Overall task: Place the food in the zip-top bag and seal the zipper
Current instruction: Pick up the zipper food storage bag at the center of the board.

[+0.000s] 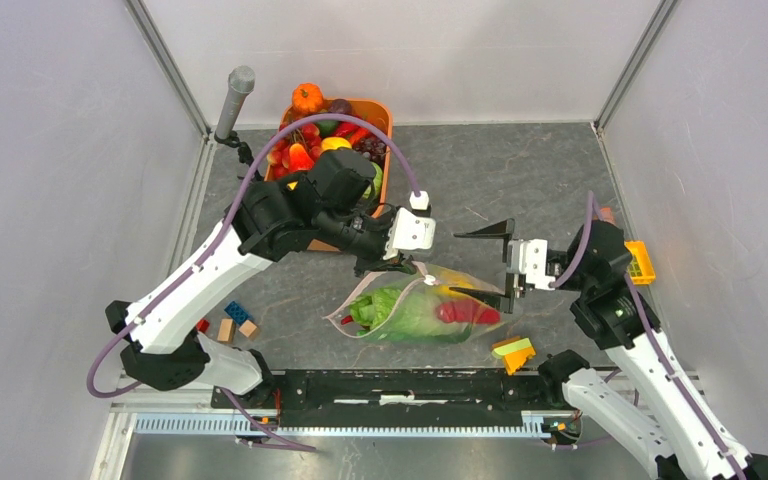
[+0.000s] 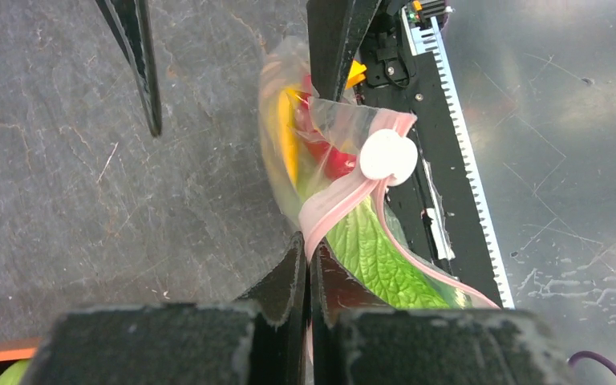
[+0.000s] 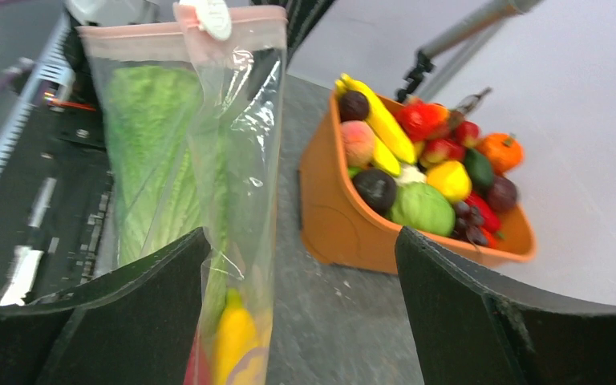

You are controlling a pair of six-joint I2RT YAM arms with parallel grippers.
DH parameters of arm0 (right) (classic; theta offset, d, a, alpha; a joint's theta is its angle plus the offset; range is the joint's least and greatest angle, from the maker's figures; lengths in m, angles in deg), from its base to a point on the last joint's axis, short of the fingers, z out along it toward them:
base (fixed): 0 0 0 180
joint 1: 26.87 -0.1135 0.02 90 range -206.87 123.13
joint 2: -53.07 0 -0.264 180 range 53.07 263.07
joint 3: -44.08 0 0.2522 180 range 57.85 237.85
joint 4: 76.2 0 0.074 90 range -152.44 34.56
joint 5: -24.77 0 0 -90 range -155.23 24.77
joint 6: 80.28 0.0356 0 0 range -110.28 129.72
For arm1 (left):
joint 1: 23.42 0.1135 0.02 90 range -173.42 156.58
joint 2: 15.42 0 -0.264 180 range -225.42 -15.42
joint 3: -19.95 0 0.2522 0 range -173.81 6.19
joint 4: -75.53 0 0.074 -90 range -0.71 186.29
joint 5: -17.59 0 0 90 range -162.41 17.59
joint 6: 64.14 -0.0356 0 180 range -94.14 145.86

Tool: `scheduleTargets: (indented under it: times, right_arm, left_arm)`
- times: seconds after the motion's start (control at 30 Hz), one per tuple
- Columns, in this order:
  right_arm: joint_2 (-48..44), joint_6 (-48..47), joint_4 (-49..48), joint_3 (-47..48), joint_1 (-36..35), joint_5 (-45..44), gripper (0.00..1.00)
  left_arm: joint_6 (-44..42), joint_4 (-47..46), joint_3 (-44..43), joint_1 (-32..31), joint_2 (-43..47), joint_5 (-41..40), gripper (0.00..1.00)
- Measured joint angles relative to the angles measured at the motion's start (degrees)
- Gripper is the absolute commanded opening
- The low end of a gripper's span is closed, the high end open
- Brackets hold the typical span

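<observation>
Cabbage [image 1: 400,312], banana [image 1: 455,290] and chili [image 1: 465,312] sit inside the zip-top bag [image 1: 438,278] hanging above the counter [image 1: 520,170], and we see the left fingers [image 2: 287,277] pinched tight on its zipper [image 2: 337,204] while the right fingers [image 3: 128,313] gape wide at the bag's other end, gripping nothing.

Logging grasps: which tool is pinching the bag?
The left tool, shut on the zipper; the right tool stands wide open.

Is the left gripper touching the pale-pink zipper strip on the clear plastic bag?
Touching. The left wrist view shows the left gripper pinched shut on the pale-pink zipper strip, no gap.
</observation>
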Motion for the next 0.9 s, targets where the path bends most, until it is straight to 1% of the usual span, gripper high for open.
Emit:
scheduleTargets:
  times: [0.13,0.23,0.43,0.6,0.73,0.87,0.9]
  right_arm:
    - [2.5,5.0,-1.6,0.5,0.0,4.5,0.84]
    - [2.9,9.0,-3.7,-0.2,0.0,5.6,0.84]
    - [0.4,17.2,-10.3,-3.5,0.0,4.7,0.87]
    - [0.0,23.1,-15.4,-5.6,-0.4,3.5,0.86]
    - [0.7,27.4,-18.2,-6.3,-1.8,1.4,0.82]
    - [1.1,29.5,-19.0,-6.3,-3.5,-1.5,0.76]
    - [1.1,30.0,-19.2,-6.3,-3.8,-2.4,0.70]
  left_arm:
    - [0.0,0.1,-0.5,0.0,-0.7,0.8,0.02]
    - [0.3,-0.5,-0.5,0.0,-1.8,0.7,0.02]
    - [3.6,-5.4,1.6,0.0,-2.4,0.0,0.02]
    - [5.6,-8.0,2.7,0.0,-2.4,-0.6,0.02]
    - [7.1,-9.2,2.8,0.0,-2.4,-1.7,0.02]
    - [8.0,-10.4,3.4,0.0,-2.4,-2.7,0.03]
    - [8.0,-10.6,3.7,0.0,-2.4,-2.8,0.03]
